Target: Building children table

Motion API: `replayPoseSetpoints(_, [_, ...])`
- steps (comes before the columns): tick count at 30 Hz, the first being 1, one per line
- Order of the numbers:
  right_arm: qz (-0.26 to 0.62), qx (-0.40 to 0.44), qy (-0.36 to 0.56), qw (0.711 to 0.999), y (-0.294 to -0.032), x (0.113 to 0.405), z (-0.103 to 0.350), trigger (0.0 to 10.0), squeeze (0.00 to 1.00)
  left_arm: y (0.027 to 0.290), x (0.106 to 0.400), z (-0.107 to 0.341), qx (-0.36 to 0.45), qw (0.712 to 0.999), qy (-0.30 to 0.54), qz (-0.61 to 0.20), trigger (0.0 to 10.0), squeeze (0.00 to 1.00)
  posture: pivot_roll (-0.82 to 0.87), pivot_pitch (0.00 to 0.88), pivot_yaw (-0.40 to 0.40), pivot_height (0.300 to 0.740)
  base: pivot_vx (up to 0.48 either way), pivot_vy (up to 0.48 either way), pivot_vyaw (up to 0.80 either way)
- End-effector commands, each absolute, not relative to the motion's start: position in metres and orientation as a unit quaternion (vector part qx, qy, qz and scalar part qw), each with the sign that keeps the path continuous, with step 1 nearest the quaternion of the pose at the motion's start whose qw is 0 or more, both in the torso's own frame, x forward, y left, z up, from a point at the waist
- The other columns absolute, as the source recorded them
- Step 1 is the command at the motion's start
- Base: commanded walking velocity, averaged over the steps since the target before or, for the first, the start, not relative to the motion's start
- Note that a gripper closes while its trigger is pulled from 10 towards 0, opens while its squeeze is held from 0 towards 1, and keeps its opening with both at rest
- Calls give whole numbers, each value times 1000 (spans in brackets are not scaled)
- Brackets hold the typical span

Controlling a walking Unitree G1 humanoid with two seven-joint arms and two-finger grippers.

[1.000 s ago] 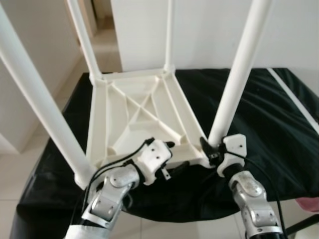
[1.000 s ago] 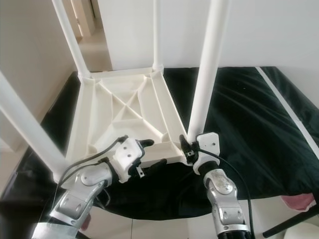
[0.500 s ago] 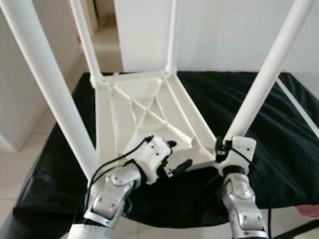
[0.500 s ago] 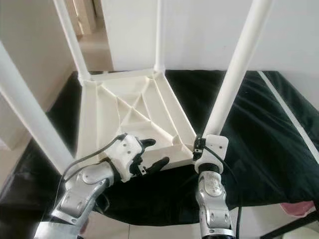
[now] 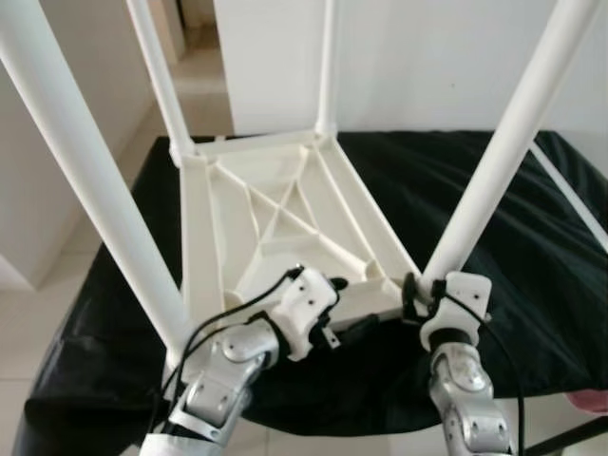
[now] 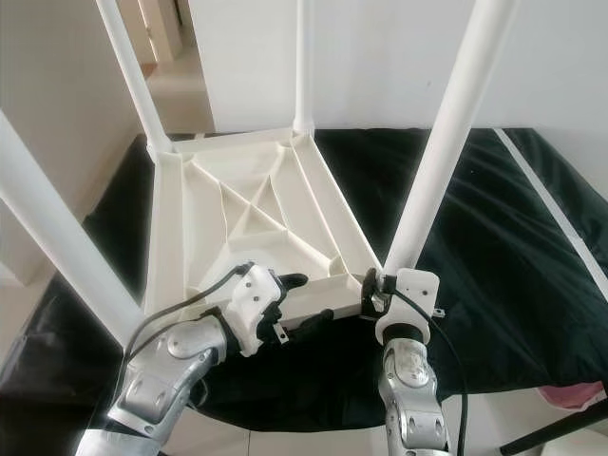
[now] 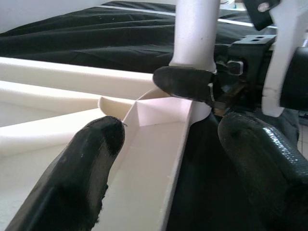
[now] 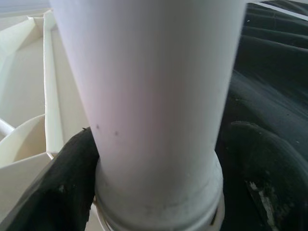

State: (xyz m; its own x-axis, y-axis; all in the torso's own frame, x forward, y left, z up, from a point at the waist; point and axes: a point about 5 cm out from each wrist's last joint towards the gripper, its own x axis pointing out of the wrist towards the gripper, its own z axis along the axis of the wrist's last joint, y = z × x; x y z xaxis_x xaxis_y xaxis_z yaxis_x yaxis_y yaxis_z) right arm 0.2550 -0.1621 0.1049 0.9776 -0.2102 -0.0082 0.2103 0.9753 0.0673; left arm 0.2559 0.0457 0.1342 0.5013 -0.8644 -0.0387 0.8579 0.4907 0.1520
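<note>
A white children's table (image 5: 275, 204) lies upside down on a black cloth, its four legs pointing up. My left gripper (image 5: 350, 306) is open and straddles the table's near rim (image 7: 173, 149), one finger inside the frame and the other outside, below the edge. My right gripper (image 5: 425, 285) sits at the base of the near right leg (image 5: 494, 161), open around it. In the right wrist view its black fingers flank the leg's collar (image 8: 159, 202). One of its fingers (image 7: 185, 82) presses on the leg base in the left wrist view.
The black cloth (image 5: 532, 247) drapes over the support and hangs off the near edge. A white strip (image 5: 570, 195) lies across it at the right. A white wall stands behind, pale floor and a doorway lie to the left, and something pink (image 5: 594, 399) sits low right.
The camera has barely shifted. My left gripper has barely moved and its fingers still straddle the near rim. My right gripper has stayed at the leg's base.
</note>
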Motion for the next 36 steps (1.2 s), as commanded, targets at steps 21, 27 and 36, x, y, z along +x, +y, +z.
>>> replayPoseSetpoints(21, [98,-5,-30,995,-211,245,117,10000,0,55,257,133,93,859,-11,-503,10000,0,-80,7,19,740,0,0,0])
replayPoseSetpoints(27, [155,-29,-34,987,-205,259,125,10000,0,53,257,134,93,857,-12,-506,10000,0,-81,9,18,740,0,0,0])
replayPoseSetpoints(36, [253,-95,-15,963,-198,275,125,2941,0,51,261,141,86,864,-24,-495,10000,0,-53,6,-1,740,0,0,0])
